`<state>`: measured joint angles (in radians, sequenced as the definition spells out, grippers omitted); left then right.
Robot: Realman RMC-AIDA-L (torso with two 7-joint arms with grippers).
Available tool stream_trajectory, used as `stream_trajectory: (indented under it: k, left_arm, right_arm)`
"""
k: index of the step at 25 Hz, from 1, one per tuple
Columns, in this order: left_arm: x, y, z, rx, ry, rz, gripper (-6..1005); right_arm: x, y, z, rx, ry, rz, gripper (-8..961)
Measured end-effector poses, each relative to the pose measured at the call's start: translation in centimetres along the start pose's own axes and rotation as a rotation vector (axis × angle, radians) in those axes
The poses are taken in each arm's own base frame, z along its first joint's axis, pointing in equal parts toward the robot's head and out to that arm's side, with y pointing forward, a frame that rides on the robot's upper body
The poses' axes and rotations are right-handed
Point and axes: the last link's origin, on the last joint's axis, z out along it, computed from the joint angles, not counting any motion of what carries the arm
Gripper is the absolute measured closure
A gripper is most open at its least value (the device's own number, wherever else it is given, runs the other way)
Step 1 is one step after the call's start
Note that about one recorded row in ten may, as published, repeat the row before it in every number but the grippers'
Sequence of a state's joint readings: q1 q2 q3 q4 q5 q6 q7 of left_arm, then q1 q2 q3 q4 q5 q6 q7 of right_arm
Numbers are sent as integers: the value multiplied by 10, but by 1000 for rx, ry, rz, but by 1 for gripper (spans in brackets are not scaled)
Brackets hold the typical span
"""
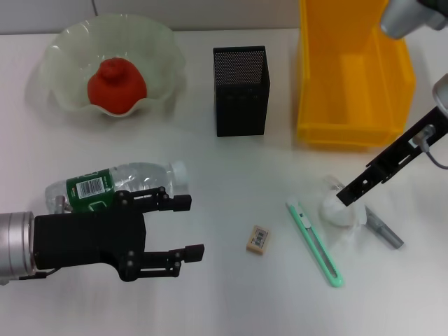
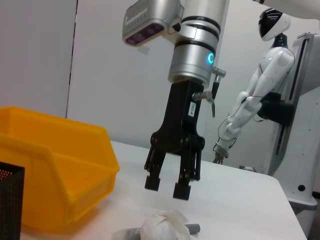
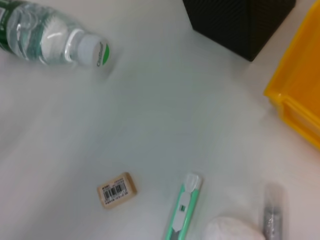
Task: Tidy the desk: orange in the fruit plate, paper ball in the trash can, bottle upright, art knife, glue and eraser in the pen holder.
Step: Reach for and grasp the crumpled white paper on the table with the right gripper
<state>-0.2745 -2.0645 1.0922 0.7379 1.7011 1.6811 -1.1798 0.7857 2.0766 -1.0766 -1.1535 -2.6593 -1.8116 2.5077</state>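
- The paper ball (image 1: 341, 208) lies on the desk in front of the trash can (image 1: 353, 77), with the right gripper (image 1: 348, 197) hanging just above it, fingers parted and holding nothing; the left wrist view shows a clear gap between the fingertips and the wad.
- The step in hand looks like the pickup: the gripper should come straight down so the fingers straddle the wad's middle, then close gently, since crumpled paper gives and can slip from a shallow pinch.
- The glue (image 1: 383, 229), a slim grey stick, lies touching or just beside the ball, so the fingers should avoid catching it.
- The art knife (image 1: 314, 243), long, thin and mint green, lies near on the other side.
- The eraser (image 1: 258, 239) is a small tan block with a barcode label, well apart.
- The trash can is bright yellow rigid plastic with tall walls; the lift must clear its rim.
- The left gripper (image 1: 185, 227) hovers open beside the lying bottle (image 1: 119, 185), which is clear, ribbed plastic.
- The orange (image 1: 116, 85) already sits in the wavy, translucent fruit plate (image 1: 63, 42); the black mesh pen holder (image 1: 241, 91) stands upright.
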Motion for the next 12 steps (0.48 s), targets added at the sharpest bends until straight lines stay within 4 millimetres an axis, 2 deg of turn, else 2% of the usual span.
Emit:
stream_trajectory:
  k: [12]
  left_arm:
    - [1,0,1,-4,1,1,226]
  right_arm:
    - [-1,-2,28,13,64,18,135]
